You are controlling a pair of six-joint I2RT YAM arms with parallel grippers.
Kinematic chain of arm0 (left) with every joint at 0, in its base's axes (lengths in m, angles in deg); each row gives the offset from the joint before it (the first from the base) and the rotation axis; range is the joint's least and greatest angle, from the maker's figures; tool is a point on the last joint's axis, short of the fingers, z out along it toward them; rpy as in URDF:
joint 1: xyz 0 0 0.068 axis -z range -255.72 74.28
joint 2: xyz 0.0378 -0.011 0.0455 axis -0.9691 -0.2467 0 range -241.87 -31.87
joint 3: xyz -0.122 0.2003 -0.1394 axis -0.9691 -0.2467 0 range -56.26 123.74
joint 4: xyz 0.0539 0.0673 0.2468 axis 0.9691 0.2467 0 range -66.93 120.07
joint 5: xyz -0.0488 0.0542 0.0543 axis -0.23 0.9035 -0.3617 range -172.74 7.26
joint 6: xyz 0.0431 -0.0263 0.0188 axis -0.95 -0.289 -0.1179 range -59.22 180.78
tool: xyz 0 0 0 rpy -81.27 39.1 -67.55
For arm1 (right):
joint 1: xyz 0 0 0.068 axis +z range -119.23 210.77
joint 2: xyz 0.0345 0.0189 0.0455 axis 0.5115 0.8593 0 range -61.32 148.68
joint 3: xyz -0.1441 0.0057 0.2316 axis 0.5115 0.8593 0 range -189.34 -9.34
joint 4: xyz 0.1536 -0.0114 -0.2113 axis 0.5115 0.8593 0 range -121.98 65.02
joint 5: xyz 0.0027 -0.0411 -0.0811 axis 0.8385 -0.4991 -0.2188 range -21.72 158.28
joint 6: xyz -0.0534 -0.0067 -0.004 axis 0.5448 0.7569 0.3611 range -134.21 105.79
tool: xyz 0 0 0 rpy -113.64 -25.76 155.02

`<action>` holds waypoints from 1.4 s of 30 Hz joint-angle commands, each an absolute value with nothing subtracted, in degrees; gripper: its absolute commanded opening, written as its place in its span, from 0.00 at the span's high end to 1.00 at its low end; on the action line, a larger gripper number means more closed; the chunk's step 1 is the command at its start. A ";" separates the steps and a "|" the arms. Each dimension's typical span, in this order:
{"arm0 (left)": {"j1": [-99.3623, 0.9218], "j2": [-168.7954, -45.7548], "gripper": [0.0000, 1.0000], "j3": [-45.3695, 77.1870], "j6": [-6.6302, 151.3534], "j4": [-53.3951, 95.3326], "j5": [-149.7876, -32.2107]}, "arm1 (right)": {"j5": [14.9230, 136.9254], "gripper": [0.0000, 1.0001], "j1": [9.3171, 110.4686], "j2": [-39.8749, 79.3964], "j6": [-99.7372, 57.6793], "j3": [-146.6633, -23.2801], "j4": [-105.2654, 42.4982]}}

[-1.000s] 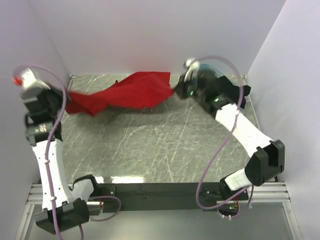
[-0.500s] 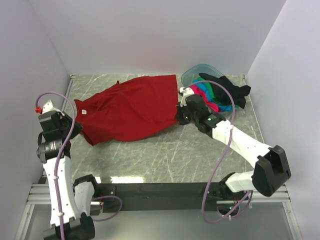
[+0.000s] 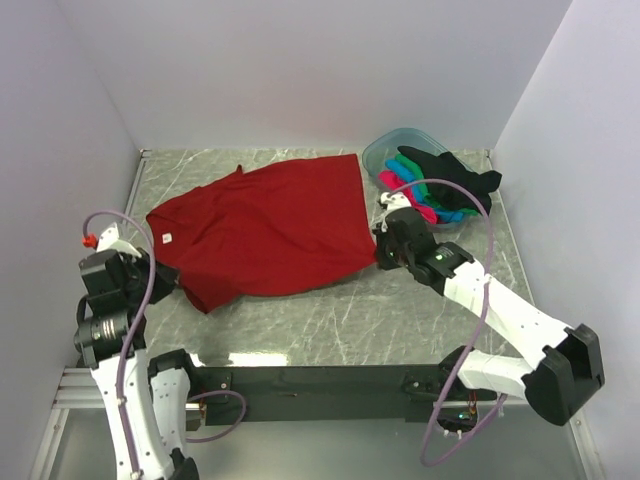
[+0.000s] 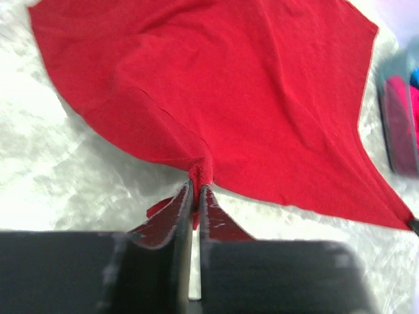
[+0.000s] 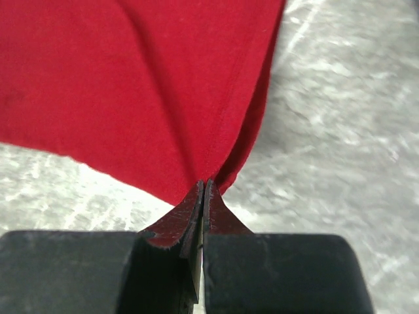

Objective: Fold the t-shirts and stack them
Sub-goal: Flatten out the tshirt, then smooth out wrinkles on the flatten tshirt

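The dark red t-shirt (image 3: 265, 230) is spread out over the marble table, its white neck label near the left edge. My left gripper (image 3: 172, 282) is shut on its near-left edge, where the cloth (image 4: 216, 98) bunches at my fingertips (image 4: 196, 186). My right gripper (image 3: 378, 256) is shut on its near-right corner, and the hem (image 5: 196, 85) runs into the closed jaws (image 5: 203, 186). The black t-shirt (image 3: 450, 172) drapes over the tub, with green (image 3: 440, 192), bright blue (image 3: 458, 213) and hot pink (image 3: 420, 210) shirts bundled under it.
The clear bluish plastic tub (image 3: 385, 150) stands at the back right corner and shows blurred in the left wrist view (image 4: 399, 111). White walls close in the table on the left, back and right. A black rail (image 3: 320, 380) runs along the near edge.
Both grippers have pulled the red shirt down from the air and toward the near edge. Its far part now lies on the table, its near edge still held up. Both arms have drawn back toward their bases.
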State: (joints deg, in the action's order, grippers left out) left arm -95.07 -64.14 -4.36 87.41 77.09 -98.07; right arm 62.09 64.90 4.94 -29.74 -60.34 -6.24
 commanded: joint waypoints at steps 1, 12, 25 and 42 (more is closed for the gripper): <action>-94.09 -61.49 0.87 -5.72 86.53 81.78 -102.33 | 56.95 1.00 64.60 0.92 -30.74 -59.96 -1.93; -89.87 -58.32 0.08 -9.76 87.24 80.91 -102.08 | 51.32 0.49 64.60 0.47 -31.97 -61.98 5.63; -87.69 -76.06 0.02 -10.21 95.05 54.47 -100.33 | 70.64 0.37 64.95 8.79 -30.21 -65.58 -9.03; -68.17 -122.73 0.01 13.87 98.49 41.00 -74.05 | 75.42 0.47 68.56 36.41 -32.85 -72.18 -22.75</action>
